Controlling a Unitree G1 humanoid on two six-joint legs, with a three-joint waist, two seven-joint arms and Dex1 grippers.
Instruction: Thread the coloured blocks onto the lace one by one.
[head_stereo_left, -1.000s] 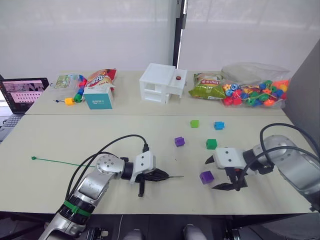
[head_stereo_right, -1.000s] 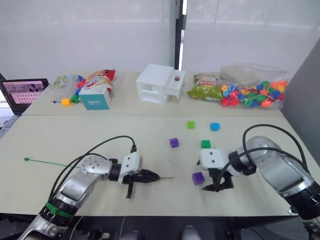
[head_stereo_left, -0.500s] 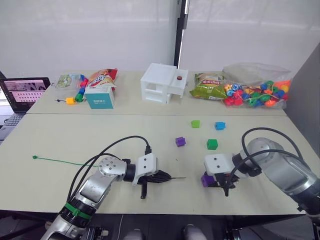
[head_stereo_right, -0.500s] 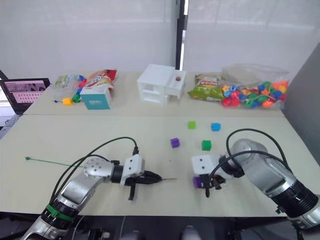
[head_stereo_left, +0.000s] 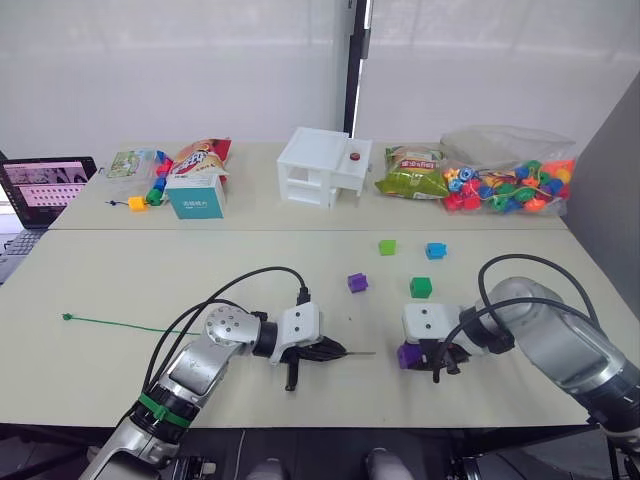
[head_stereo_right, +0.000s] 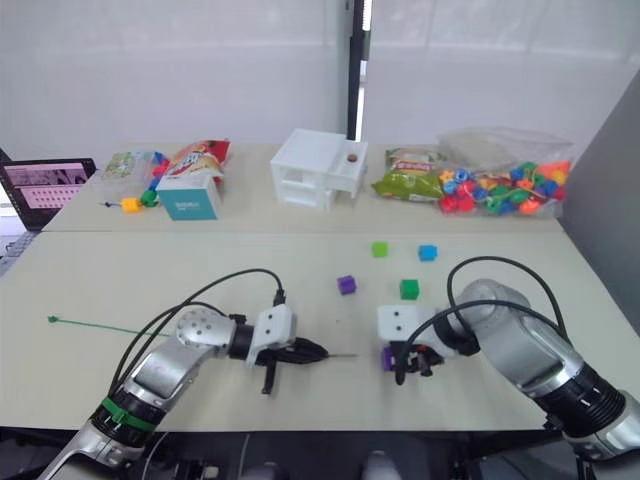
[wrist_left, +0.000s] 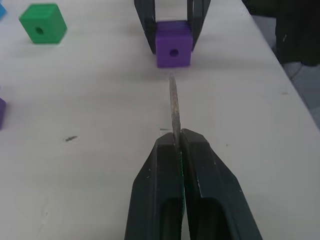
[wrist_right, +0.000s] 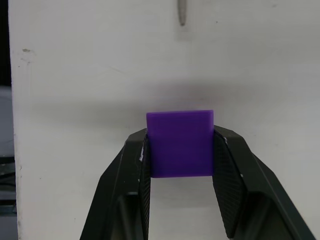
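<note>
From the head view, the left gripper (head_stereo_left: 338, 351) lies low on the desk (head_stereo_left: 200, 280), jaws pressed together on the silvery tip of the lace (head_stereo_left: 120, 325); the green cord trails away across the desk to a small knot near the robot's far left edge. The tip points toward the right gripper (head_stereo_left: 432, 362), whose jaws pinch a purple block (head_stereo_left: 408, 355) resting on the desk. Farther back lie a second purple block (head_stereo_left: 357, 283), a dark green block (head_stereo_left: 421, 287), a light green block (head_stereo_left: 387, 246) and a blue block (head_stereo_left: 436, 250), all apart from one another.

The left wrist view shows the two black fingers (wrist_left: 155, 200) shut on the needle tip (wrist_left: 173, 107), which aims straight at the hole in the purple cube, held between the other gripper's fingers; the tip stops just short of it.

The right wrist view shows the cube clamped squarely between both fingers (wrist_right: 127, 190), with the needle tip near, pointing at it.
</note>
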